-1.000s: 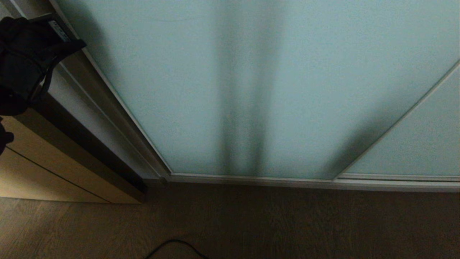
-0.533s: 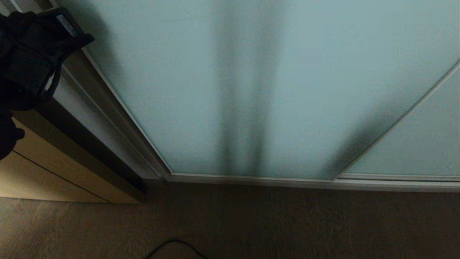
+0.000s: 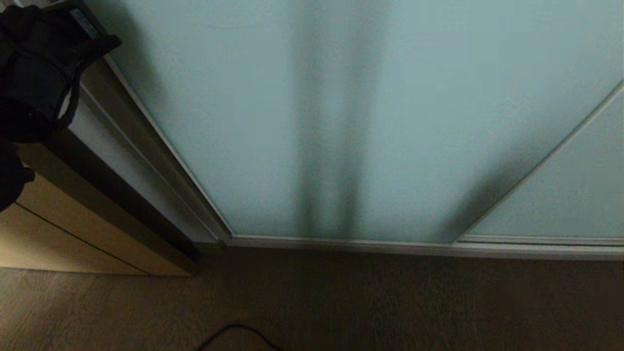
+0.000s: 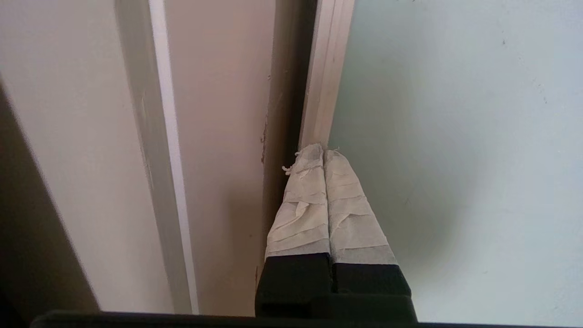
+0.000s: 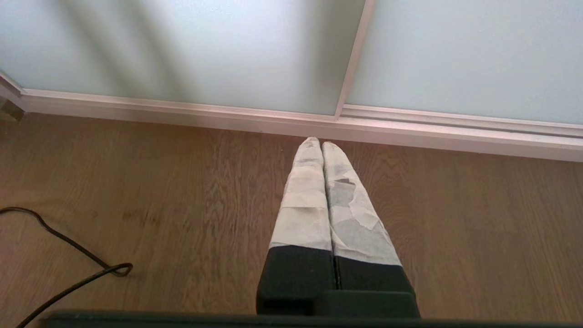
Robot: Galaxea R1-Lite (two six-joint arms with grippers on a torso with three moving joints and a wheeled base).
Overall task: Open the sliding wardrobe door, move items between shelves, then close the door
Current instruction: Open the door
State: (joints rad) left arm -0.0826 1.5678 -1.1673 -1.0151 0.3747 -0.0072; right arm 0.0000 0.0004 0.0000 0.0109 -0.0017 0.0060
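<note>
The tall frosted pale blue-green glass sliding door (image 3: 341, 122) stands upright, closed against the beige side panel (image 4: 218, 136). The left wrist view shows the left gripper (image 4: 319, 152), fingers pressed together and empty, tips at the door's silver-white frame edge (image 4: 325, 91); the right gripper (image 5: 322, 145), likewise closed and empty, hangs over the wooden floor (image 5: 182, 191).

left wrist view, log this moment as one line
left gripper: shut, tips at frame edge of frosted pale blue-green glass sliding door | door: closed | right gripper: shut, above brown wooden floor

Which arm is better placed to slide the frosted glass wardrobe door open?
Left. Its shut tool sits at the slim silver-white frame edge of the frosted pale blue-green sliding door; the right tool points at the wooden floor.
</note>
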